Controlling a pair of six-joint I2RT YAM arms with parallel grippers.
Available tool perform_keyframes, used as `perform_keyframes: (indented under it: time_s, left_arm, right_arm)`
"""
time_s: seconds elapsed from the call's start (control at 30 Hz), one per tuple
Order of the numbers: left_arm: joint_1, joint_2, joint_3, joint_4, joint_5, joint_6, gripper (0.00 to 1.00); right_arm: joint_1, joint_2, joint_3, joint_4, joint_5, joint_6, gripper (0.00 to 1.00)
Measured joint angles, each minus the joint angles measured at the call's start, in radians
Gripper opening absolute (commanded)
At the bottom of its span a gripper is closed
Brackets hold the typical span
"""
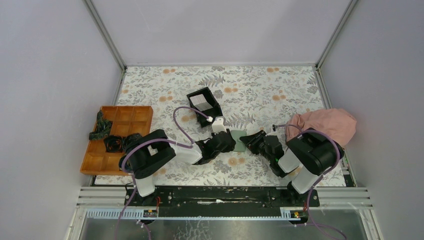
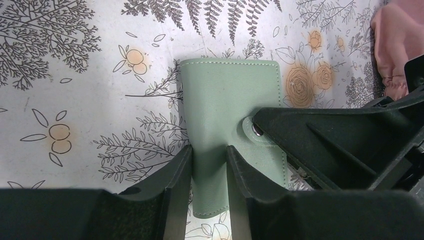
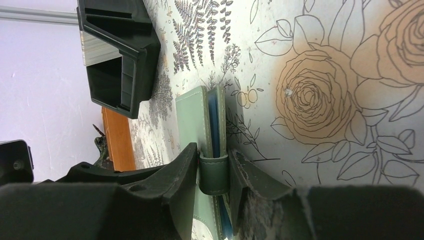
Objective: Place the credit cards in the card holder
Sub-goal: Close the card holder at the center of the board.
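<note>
So that its snap tab (image 3: 214, 175) could seemingly be undone, the card holder (image 2: 225, 95) was pinched by the left gripper (image 2: 209, 154), the tab clamped by the right gripper (image 3: 214, 154).

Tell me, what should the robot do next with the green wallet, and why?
Probably the right gripper should gently tug the snap strap open while the left gripper holds the wallet steady. The wallet looks closed, both grippers pinch it, and the cards sit in the black box, so nothing can go in yet.
</note>
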Motion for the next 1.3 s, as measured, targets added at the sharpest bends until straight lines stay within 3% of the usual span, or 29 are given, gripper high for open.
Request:
perform_keyframes:
  time_s: [0.13,0.47,0.8,1.3]
  left_arm:
    - [0.001,0.002,0.000,0.001,0.000,0.000,0.35]
    - [0.004,0.003,0.008,-0.008,-0.004,0.004,0.34]
    - [0.009,0.005,0.016,-0.020,-0.007,0.005,0.28]
    - [0.013,0.006,0.028,-0.041,0.002,0.013,0.21]
  right_arm:
    - [0.021,-0.014,0.007,-0.022,0.039,-0.023,0.34]
    - [0.111,-0.143,0.075,-0.278,0.209,-0.114,0.34]
    - [0.185,-0.151,0.124,-0.371,0.354,-0.155,0.34]
    - [0.356,-0.127,0.253,-0.607,0.702,-0.215,0.34]
